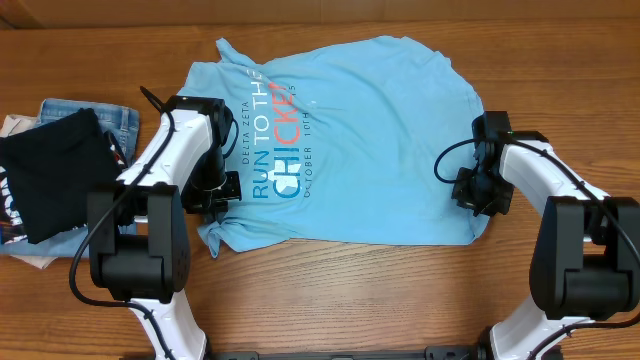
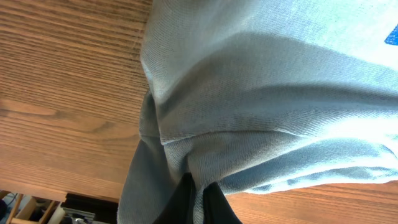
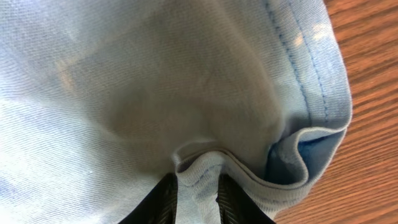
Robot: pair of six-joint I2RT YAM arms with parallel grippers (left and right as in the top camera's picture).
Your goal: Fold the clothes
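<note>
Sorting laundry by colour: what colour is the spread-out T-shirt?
The T-shirt is light sky blue; clearest overhead.

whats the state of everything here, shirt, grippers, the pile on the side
light blue t-shirt: spread out print side up, wrinkled, not yet folded, one edge pinched at the left side only
left gripper: shut on a bunched edge of the t-shirt
right gripper: part open around a raised fold at the stitched edge
black garment: crumpled, lying on top of the jeans, untouched
jeans: mostly covered by the black garment
</note>
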